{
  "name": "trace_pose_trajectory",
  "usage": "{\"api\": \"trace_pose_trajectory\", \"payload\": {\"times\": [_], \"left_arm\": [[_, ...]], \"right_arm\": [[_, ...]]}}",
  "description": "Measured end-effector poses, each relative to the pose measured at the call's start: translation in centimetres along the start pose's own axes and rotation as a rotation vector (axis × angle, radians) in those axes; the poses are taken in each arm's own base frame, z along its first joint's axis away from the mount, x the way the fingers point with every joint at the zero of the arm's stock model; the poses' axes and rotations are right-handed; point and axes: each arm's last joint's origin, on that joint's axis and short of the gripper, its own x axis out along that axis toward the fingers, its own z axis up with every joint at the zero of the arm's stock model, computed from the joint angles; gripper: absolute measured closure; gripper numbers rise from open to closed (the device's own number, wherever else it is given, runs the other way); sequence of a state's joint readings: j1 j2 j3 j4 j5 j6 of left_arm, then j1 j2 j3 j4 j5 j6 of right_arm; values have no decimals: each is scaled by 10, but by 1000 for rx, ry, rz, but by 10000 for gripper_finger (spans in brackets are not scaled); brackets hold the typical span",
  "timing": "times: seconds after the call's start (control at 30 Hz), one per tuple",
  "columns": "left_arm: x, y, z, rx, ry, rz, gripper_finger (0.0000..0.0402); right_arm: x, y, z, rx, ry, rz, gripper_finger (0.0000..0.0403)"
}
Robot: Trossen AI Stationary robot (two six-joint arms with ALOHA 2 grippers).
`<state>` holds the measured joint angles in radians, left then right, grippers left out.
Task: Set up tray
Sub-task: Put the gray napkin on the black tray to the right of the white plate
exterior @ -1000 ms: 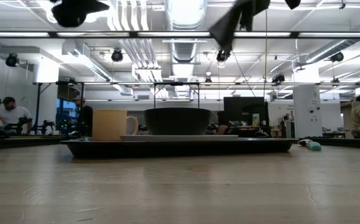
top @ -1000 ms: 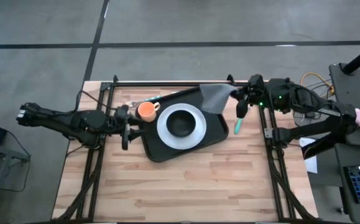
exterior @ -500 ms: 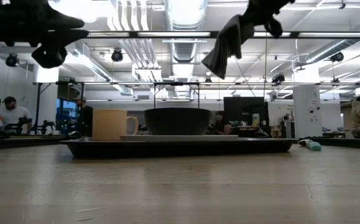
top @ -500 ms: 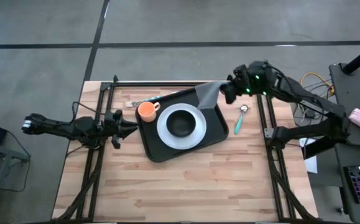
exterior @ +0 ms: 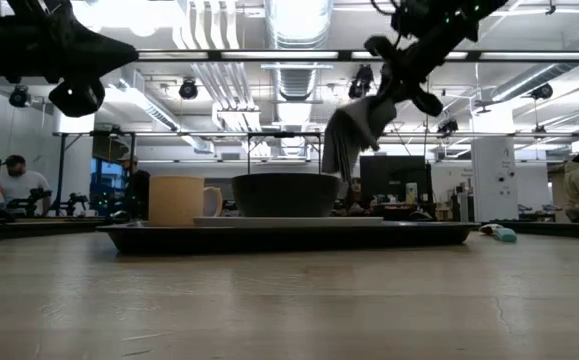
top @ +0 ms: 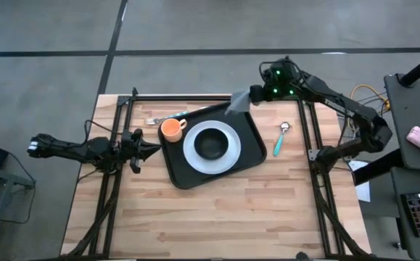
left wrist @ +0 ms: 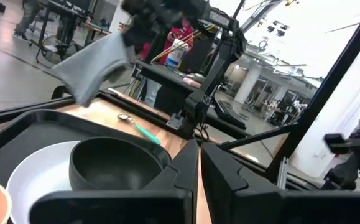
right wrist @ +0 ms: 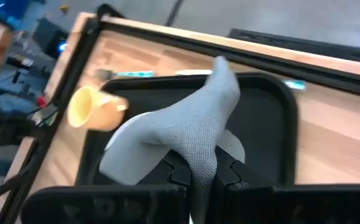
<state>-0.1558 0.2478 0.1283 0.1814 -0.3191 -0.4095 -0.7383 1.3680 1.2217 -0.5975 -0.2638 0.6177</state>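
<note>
Above the tray (top: 249, 156), right fingers (top: 252, 96) grip grey cloth (top: 238, 104); left fingers (top: 149, 151) closed, empty.

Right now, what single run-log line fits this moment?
right gripper: shut on grey cloth, held above tray far corner | left gripper: shut, empty, left of tray | on tray: plate, bowl, orange mug

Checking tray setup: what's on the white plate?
A dark bowl sits on the white plate, which lies in the tray beside the orange mug. The plate's middle is covered by the bowl.
</note>
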Motion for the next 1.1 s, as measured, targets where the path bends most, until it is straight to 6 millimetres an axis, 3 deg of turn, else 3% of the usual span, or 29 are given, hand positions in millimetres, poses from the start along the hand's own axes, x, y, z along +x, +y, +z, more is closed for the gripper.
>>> {"api": "trace_pose_trajectory", "payload": {"times": [0.17,0.47,0.83,1.1], "left_arm": [[0,0,1,-1,-3,-1,401],[1,0,0,-18,3,2,401],[1,0,0,-18,2,4,402],[1,0,0,-17,4,5,402]], "right_arm": [[19,-14,3,58,62,-39,395],[46,-33,-13,73,299,-140,395],[37,-27,-18,68,409,25,395],[35,-12,8,78,241,215,395]]}}
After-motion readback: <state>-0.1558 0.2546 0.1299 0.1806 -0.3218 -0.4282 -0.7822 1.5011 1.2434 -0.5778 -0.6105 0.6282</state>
